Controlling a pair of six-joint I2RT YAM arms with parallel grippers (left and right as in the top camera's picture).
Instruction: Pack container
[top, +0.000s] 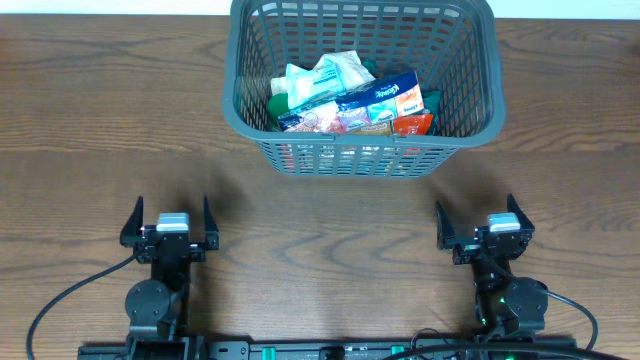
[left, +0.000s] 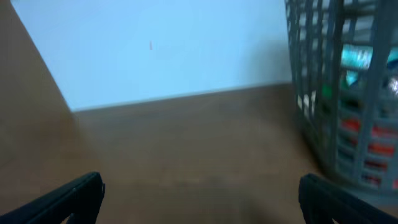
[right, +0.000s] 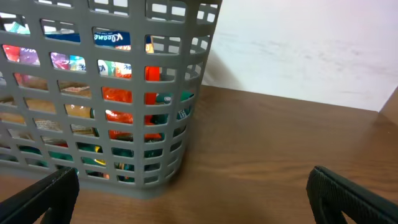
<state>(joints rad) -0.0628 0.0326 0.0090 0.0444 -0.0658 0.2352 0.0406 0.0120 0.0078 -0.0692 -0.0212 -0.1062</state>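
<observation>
When read from the overhead view, the container (top: 350, 158) sits at the far middle of the wooden table (top: 90, 120), its long axis running left to right across my reach. It already holds a heap of snack packets (top: 350, 100). It lies ahead of both arms and between them. The left gripper (top: 171, 222) is well off to its left, and the right gripper (top: 480, 228) is closer to its right corner, so I judge the right arm the nearer. Both sets of jaws stand wide apart with nothing between them.

From the left wrist view, which is blurred, the container's slotted wall (left: 348, 93) fills the right edge, ahead and to the right of the left gripper (left: 202, 196). Bare tabletop lies straight ahead, with a pale wall (left: 174, 50) behind it. The jaws are spread to the frame corners.

From the right wrist view, the container (right: 124, 93) stands ahead and to the left of the right gripper (right: 196, 196), resting flat on the table. Packets show through its slots. The jaws are wide and empty, and open wood lies to the right. I see no loose item in any view, so I judge packing near complete.
</observation>
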